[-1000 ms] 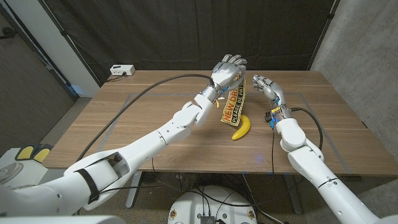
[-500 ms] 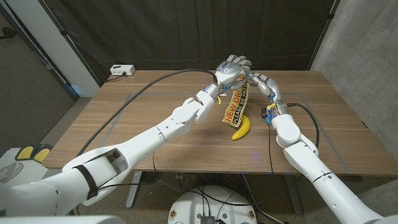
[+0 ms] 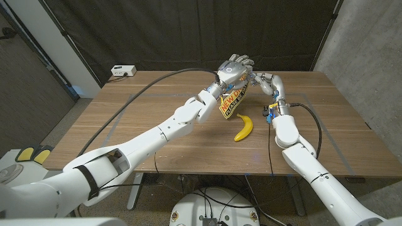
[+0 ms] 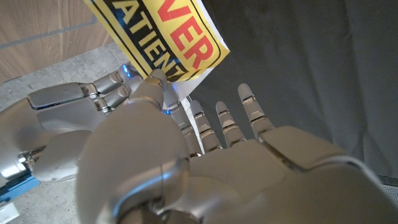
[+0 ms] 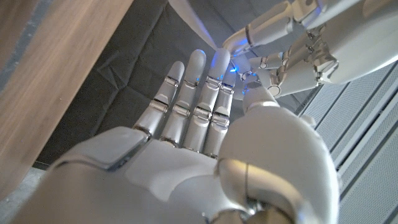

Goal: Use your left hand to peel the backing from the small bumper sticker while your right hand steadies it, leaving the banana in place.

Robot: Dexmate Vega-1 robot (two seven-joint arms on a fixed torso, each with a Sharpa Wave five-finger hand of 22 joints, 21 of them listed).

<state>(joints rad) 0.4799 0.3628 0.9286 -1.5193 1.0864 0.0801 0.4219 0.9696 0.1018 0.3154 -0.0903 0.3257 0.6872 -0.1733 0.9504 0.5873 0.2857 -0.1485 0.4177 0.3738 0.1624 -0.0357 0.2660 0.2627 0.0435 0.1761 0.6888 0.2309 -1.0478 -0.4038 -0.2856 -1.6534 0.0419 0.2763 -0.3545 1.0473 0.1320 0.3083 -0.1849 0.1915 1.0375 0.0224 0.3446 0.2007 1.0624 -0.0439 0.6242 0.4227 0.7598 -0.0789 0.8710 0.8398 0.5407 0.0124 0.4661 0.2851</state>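
My left hand holds the small yellow bumper sticker up off the table by its upper end, and the sticker hangs down tilted. In the left wrist view my thumb presses on the sticker, whose black and red letters show. My right hand reaches in from the right with its fingers closing, the tips meeting my left hand at the sticker's upper edge; I see nothing in its palm. The banana lies on the table just below the hanging sticker, apart from it.
A white box sits at the table's back left corner, with a black cable running across the wood. A dark curtain hangs behind the table. Bare wood stretches left and right of the hands.
My right hand has moved left until its fingertips meet my left hand. The sticker has been lifted higher and hangs shorter and more tilted, farther above the banana, which has not moved.
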